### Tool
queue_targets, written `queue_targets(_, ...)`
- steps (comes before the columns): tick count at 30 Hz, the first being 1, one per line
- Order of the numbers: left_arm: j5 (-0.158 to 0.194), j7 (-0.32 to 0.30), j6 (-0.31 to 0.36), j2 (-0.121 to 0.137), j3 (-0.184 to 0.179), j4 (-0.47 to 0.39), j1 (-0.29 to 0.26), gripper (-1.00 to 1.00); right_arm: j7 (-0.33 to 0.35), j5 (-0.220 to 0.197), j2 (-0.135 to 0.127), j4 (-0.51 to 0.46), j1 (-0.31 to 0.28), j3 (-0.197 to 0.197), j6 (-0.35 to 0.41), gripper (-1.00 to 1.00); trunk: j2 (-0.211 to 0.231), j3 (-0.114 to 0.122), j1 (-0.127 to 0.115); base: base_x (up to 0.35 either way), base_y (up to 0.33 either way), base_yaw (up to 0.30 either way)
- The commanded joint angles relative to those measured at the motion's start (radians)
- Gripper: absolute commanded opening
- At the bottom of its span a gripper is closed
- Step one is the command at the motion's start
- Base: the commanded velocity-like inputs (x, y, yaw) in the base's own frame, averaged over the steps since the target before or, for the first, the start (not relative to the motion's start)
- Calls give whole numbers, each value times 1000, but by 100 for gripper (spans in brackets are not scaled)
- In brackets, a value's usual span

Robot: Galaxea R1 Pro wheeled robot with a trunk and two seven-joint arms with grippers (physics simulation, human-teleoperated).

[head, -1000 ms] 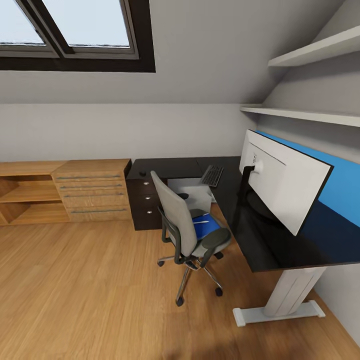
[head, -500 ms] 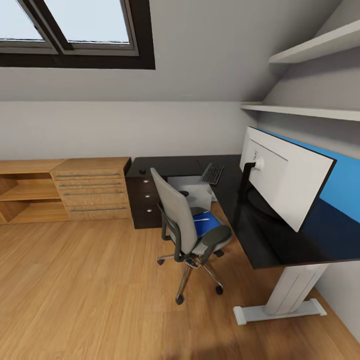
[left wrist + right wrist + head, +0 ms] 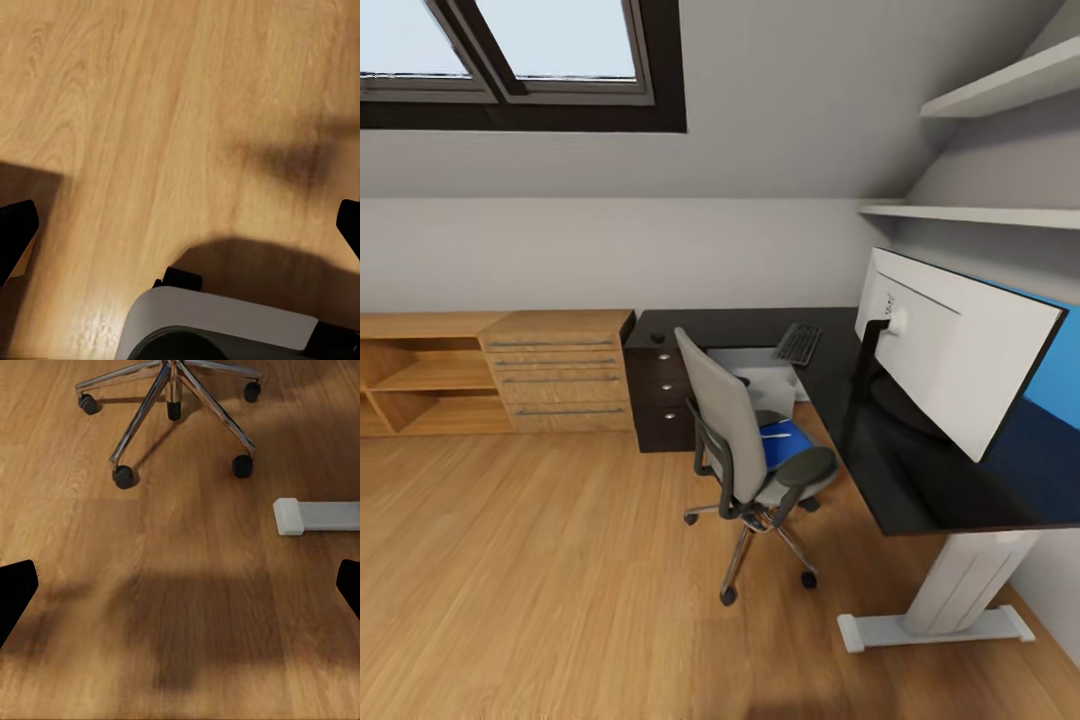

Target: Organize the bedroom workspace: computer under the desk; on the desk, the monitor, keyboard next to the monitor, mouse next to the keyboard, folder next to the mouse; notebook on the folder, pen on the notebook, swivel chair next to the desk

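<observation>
On the seat of the swivel chair (image 3: 750, 440), which stands just beside the black desk (image 3: 880, 440), lies the blue folder (image 3: 785, 447) with a thin white pen (image 3: 776, 435) on top of it. The folder looks thin, light and fairly stiff, with a smooth cover, so it may slide; the best hold is probably a pinch on an edge that overhangs the seat. The pen is likely to roll off if the folder tilts. The keyboard (image 3: 798, 343) and the monitor (image 3: 960, 345) sit on the desk, and the computer (image 3: 762, 378) stands under it. Both wrist views look down at the wooden floor, with each gripper's dark fingertips far apart at the frame edges, so the left gripper (image 3: 180, 229) and the right gripper (image 3: 180, 589) are spread wide and hold nothing.
</observation>
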Motion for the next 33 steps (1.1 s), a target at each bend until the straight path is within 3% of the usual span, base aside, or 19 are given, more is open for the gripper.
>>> queue_targets(1, -1, 2, -3, 0, 1, 1, -1, 100, -3, 6, 0, 0, 0, -1, -3, 100, -8, -4, 4, 0, 0, 240)
queue_targets(12, -1, 2, -3, 0, 1, 1, -1, 100, -3, 5, 0, 0, 0, -1, -4, 100, -85, -39, 46, 0, 0, 213)
queue_targets(33, -1, 2, -3, -1, 1, 1, -1, 100, -3, 6, 0, 0, 0, 0, -4, 100, -232, -104, 127, 0, 0, 18)
